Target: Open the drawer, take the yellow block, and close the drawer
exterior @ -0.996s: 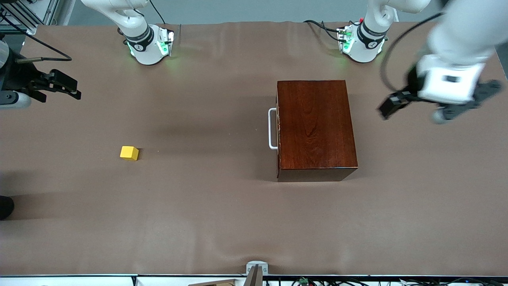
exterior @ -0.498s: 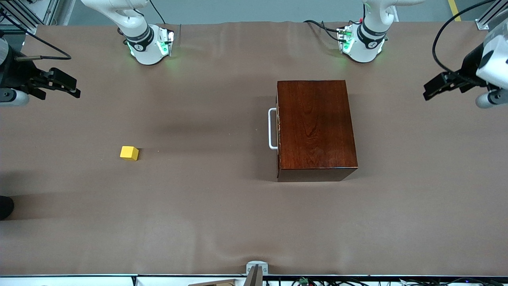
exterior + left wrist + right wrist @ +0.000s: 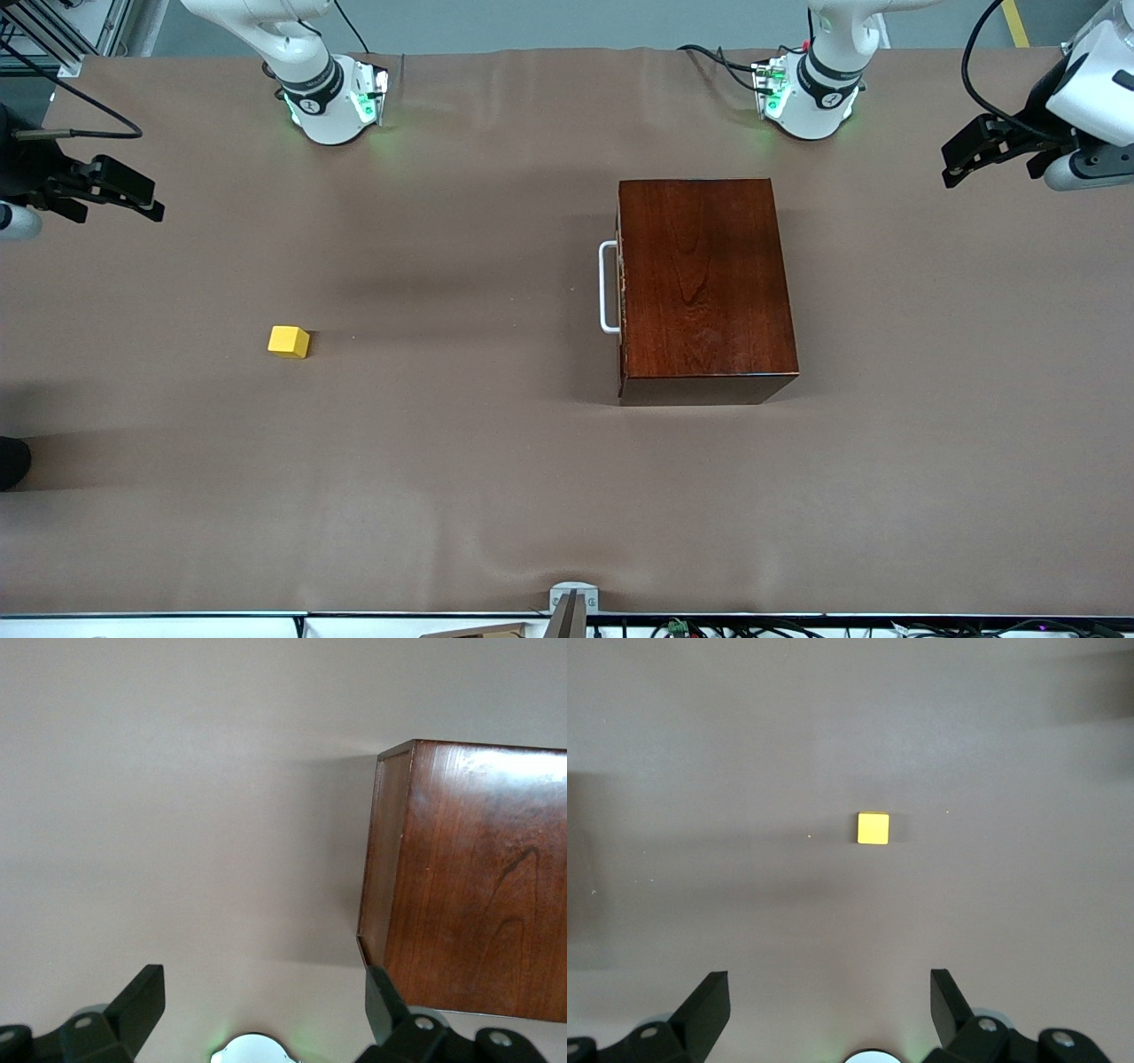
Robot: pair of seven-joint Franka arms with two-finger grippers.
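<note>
I see both pincers apart and empty: left pincer [image 3: 961, 159] beside the dark reddish-brown wooden box [image 3: 704, 288], its drawer [image 3: 620, 288] shut; right pincer [image 3: 133, 193] above the small yellow block [image 3: 289, 341] on the brown table [image 3: 443, 461].

The left gripper [image 3: 966, 159] swung away from beside the wooden box [image 3: 704, 283] to the tabletop's edge; the right gripper [image 3: 133, 197] edged outward.

The glossy reddish-brown wooden box [image 3: 704, 288] is the only bulky obstacle, its white U-shaped bar handle [image 3: 608, 288] jutting at its 9 o'clock. From the handle toward 9 o'clock, bare brown table [image 3: 443, 461] runs to the small yellow cube [image 3: 289, 341], which has open room on every side.
</note>
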